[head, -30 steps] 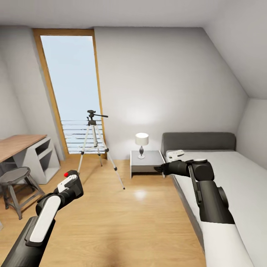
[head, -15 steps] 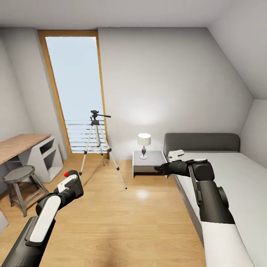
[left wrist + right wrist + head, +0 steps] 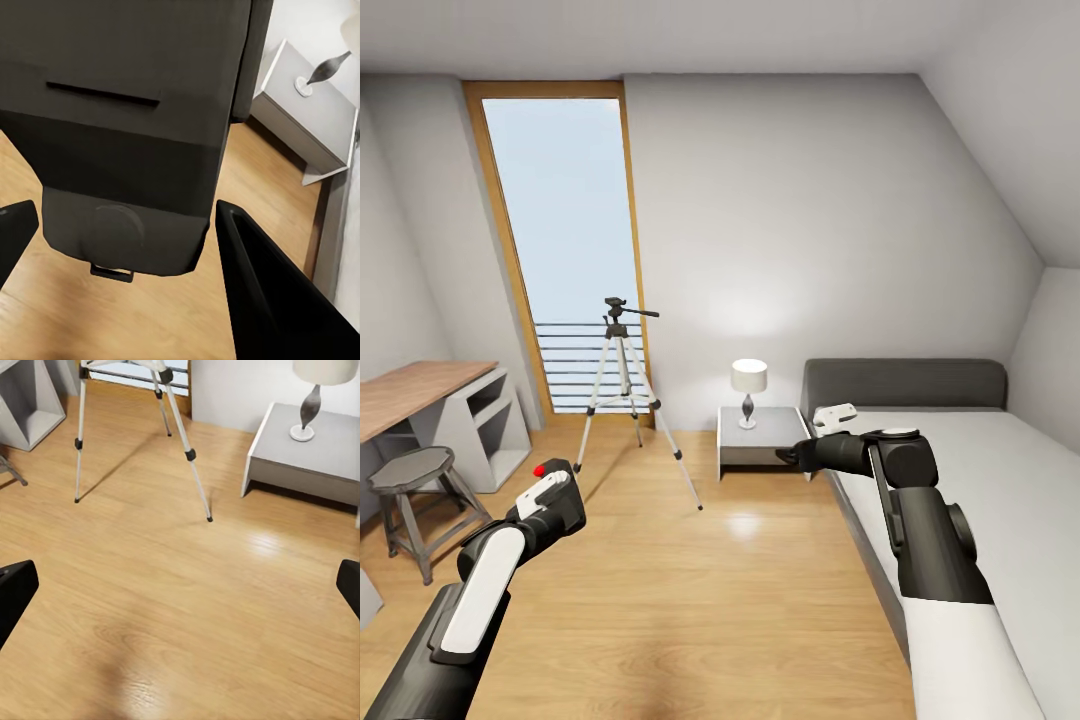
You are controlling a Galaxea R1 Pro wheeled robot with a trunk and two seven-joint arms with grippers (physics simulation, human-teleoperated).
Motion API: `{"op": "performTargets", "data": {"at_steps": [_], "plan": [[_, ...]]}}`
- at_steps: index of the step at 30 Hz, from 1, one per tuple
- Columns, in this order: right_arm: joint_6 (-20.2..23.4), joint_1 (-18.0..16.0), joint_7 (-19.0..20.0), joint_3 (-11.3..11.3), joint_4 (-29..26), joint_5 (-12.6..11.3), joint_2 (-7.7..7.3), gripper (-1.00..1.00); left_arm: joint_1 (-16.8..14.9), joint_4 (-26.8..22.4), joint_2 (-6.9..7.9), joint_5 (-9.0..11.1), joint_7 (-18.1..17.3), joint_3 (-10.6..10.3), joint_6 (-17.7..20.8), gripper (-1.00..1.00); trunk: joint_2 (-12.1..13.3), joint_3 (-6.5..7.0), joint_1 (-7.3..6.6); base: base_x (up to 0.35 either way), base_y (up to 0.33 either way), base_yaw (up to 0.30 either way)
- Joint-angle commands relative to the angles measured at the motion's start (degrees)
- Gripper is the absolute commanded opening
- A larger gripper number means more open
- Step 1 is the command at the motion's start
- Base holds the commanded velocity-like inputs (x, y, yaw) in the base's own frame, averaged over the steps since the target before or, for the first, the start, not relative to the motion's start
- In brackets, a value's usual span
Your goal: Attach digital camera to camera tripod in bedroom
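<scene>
bedroom scene, head view: camera tripod (image 3: 623,390) upright on wood floor (image 3: 710,600) before tall window (image 3: 565,250), well ahead of both arms. left gripper (image 3: 550,490) raised low-left, fingers (image 3: 262,292) either side of digital camera (image 3: 131,142), pinching it; red button (image 3: 539,469) on top. right gripper (image 3: 792,457) held out near nightstand (image 3: 758,440), fingertips (image 3: 15,589) spread wide, nothing between. lamp (image 3: 749,390) on nightstand, bed (image 3: 960,450) at right, desk (image 3: 420,395) and stool (image 3: 415,480) at left.

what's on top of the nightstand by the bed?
A lamp with a white shade and dark base stands on the nightstand. The right arm covers the top's corner nearest the bed.
</scene>
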Motion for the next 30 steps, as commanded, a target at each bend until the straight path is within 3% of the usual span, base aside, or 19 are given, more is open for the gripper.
{"op": "performTargets", "data": {"at_steps": [1,7,10,12,14,17,21,22,24,27,29,30], "plan": [[0.16,-0.03,0.60,-0.11,0.00,0.56,0.06,1.00,-0.01,-0.07,0.01,0.47,0.35,0.01,0.18,-1.00,-0.05,-0.03,0.02,0.000,0.000,0.000],[0.16,-0.03,0.23,-0.11,0.41,0.50,0.09,1.00,-0.01,0.41,0.05,0.59,0.37,0.00,0.28,-1.00,-0.05,-0.03,0.02,0.000,0.000,0.000],[0.16,-0.02,-0.30,-0.09,6.63,0.74,0.13,1.00,0.01,4.36,0.04,0.19,0.38,-0.09,0.26,-1.00,-0.05,-0.03,0.02,0.000,0.000,0.000],[0.16,0.02,-0.84,-0.29,15.89,0.72,0.18,1.00,0.03,8.23,0.18,0.12,-0.10,-0.14,0.25,-1.00,-0.05,-0.03,0.02,0.000,0.000,0.000],[-3.55,0.04,-1.72,-0.48,23.65,0.64,0.21,1.00,0.03,11.33,0.11,-0.04,-0.68,-0.30,0.25,-1.00,-0.05,-0.03,0.02,0.000,0.000,0.000],[-6.16,0.05,-3.75,-0.48,29.25,0.64,0.14,1.00,0.04,15.38,-0.03,-0.32,-1.01,-0.67,0.21,-1.00,-0.05,-0.03,0.02,0.000,0.000,0.000],[-7.65,0.03,-7.85,-0.45,34.33,0.50,0.01,1.00,0.02,25.28,-0.12,-1.16,-1.24,-1.75,0.06,-1.00,-0.05,-0.03,0.02,0.000,0.000,0.000],[-8.04,0.05,-10.01,-0.47,37.66,0.49,-0.21,1.00,0.03,30.54,-0.13,-1.68,-1.33,-2.40,-0.30,-1.00,-0.05,-0.03,0.02,0.000,0.000,0.000],[-8.65,0.29,-12.37,-0.45,41.86,0.49,-0.76,1.00,0.03,35.92,-0.14,-2.22,-1.44,-3.24,-1.19,-1.00,-0.05,-0.03,0.02,0.000,0.000,0.000],[-12.91,2.28,-18.50,-0.44,55.10,0.48,-2.54,1.00,0.03,48.25,-0.17,-3.07,-1.66,-6.02,-6.48,-1.00,-0.05,-0.03,0.02,0.000,0.000,0.000],[-15.95,3.08,-20.84,-0.45,61.02,0.46,-3.27,1.00,0.04,52.40,-0.22,-3.22,-1.89,-7.21,-9.49,-1.00,-0.05,-0.03,0.02,0.000,0.000,0.000],[-19.63,3.60,-23.01,-0.45,67.00,0.38,-4.07,1.00,0.04,56.21,-0.31,-3.32,-2.66,-8.37,-12.52,-1.00,-0.05,-0.03,0.02,0.000,0.000,0.000]]}}
